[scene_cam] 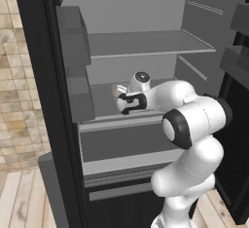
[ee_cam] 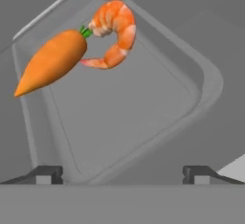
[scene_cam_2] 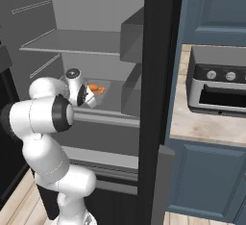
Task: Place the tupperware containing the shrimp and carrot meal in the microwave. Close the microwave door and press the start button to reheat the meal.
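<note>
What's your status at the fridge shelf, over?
Gripper open, fingertips not yet around tupperware rim. Carrot and shrimp inside, on fridge shelf. Nothing blocking.

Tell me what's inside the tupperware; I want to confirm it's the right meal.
Inside the tupperware lie a carrot and a curled shrimp, touching near the far rim. The rest of its floor is bare; its near edge is cut off from view.

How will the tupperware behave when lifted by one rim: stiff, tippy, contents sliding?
The tupperware looks like a rigid moulded tray, so probably stiff. It is shallow, and the carrot and shrimp lie loose at one end, so tilting would likely slide them. Probably light.
</note>
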Available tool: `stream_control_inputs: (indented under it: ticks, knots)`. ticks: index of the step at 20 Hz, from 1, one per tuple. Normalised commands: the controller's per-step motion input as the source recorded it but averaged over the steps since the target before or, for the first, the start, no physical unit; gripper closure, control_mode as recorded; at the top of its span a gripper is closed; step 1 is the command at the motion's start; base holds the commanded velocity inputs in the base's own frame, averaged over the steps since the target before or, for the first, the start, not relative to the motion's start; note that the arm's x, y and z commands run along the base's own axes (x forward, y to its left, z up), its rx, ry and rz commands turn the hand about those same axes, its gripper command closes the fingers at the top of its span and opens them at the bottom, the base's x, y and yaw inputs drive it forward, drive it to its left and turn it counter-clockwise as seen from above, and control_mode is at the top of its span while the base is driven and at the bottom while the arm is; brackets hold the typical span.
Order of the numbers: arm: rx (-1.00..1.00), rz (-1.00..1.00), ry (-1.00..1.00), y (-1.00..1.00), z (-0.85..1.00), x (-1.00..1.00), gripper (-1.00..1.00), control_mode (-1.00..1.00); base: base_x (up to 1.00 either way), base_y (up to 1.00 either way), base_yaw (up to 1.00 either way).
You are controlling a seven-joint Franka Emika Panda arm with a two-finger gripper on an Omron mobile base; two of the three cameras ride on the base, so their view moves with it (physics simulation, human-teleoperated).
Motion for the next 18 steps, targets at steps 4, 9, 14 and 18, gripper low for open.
stream_control_inputs:
  ticks: [4,9,14,18]
  knots:
    - [0.00,-0.13,0.00,0.00,-0.24,0.25,-1.00,-1.00,0.00,0.00,0.00]
    - [0.00,-0.13,0.00,0.00,-0.17,0.26,-1.00,-1.00,0.00,0.00,0.00]
    - [0.00,-0.12,0.01,0.00,-0.22,0.22,-1.00,-1.00,0.00,0.00,0.00]
    - [0.00,-0.11,0.04,0.00,-0.43,0.13,-1.00,-1.00,0.00,0.00,0.00]
